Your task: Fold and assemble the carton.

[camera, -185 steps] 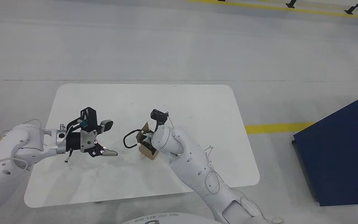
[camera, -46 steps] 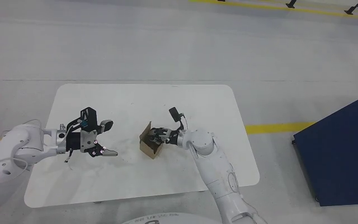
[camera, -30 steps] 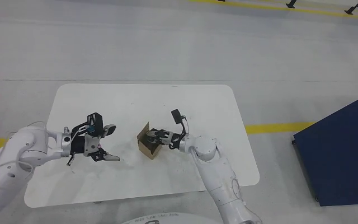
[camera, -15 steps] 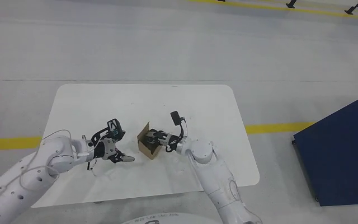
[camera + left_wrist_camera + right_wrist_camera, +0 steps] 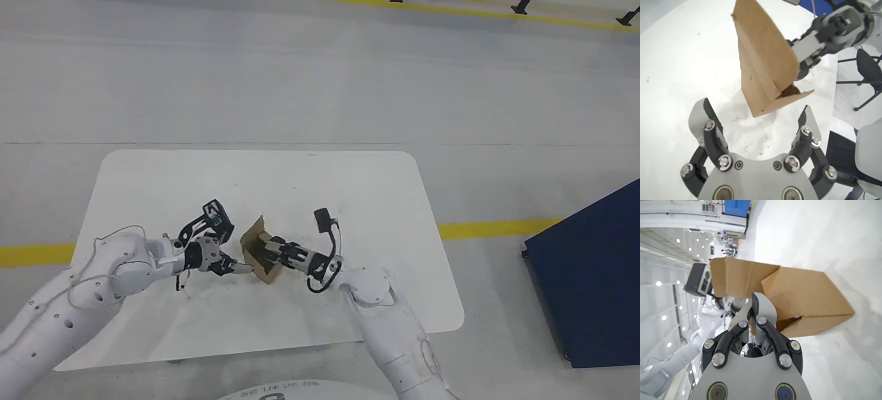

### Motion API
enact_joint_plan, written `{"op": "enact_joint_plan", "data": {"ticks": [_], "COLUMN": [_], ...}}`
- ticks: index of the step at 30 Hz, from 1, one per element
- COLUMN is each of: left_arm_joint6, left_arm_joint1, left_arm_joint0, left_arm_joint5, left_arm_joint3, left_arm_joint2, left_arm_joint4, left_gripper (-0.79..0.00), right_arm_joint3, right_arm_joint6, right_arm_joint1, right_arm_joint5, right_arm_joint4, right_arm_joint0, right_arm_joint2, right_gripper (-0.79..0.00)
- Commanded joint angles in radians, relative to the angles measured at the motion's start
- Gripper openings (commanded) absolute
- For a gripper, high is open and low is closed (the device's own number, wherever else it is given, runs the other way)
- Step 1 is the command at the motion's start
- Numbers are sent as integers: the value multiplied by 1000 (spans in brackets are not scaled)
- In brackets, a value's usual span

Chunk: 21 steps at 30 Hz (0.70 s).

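Note:
A small brown carton [image 5: 256,250] sits near the middle of the white table [image 5: 350,190], with one flap raised and an end partly open. In the left wrist view the carton [image 5: 764,62] stands just beyond my left gripper [image 5: 757,111], which is open with nothing between its fingers. My right gripper [image 5: 753,300] is shut with nothing between its fingers, at the carton's open side. From above, the left gripper [image 5: 235,267] is close at the carton's left and the right gripper [image 5: 275,248] at its right.
Bare tabletop surrounds the carton on all sides. A black office chair [image 5: 868,72] stands off the table's edge behind the right arm. A dark blue panel [image 5: 590,270] stands on the floor at the far right.
My left arm has swung in from the table's left side to just beside the carton. My right arm has moved higher and keeps its gripper shut.

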Motion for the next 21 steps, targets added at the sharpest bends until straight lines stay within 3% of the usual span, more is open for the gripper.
{"op": "enact_joint_plan", "data": {"ticks": [1, 2, 5, 7, 11, 15, 17, 21], "left_arm_joint6": [1, 2, 10, 18, 27, 36, 36, 36], "left_arm_joint1": [-9, -13, -22, -27, -36, -44, -49, -59], "left_arm_joint0": [-8, -10, -18, -21, -28, -36, -40, -50], "left_arm_joint5": [0, 1, -5, -9, -19, -34, -40, -49], "left_arm_joint3": [7, 11, 23, 31, 49, 67, 74, 88], "left_arm_joint2": [9, 12, 16, 16, 15, 13, 14, 16], "left_arm_joint4": [7, 9, 10, 14, 20, 21, 23, 19], "left_gripper": [0, 0, 0, 0, 0, 0, -22, -89], "right_arm_joint3": [-19, -28, -47, -48, -24, -1, 6, 21], "right_arm_joint6": [19, 40, 133, 166, 197, 152, 99, 55], "right_arm_joint1": [4, 7, 21, 29, 40, 41, 40, 41], "right_arm_joint5": [-16, -14, -7, 4, 65, 76, 79, 92], "right_arm_joint4": [64, 92, 140, 122, 57, 49, 51, 41], "right_arm_joint0": [-13, -18, -40, -52, -36, -28, -31, -26], "right_arm_joint2": [19, 31, 66, 81, 65, 35, 23, -6], "right_gripper": [-785, -757, -779, -736, -449, -394, -277, -200]}}
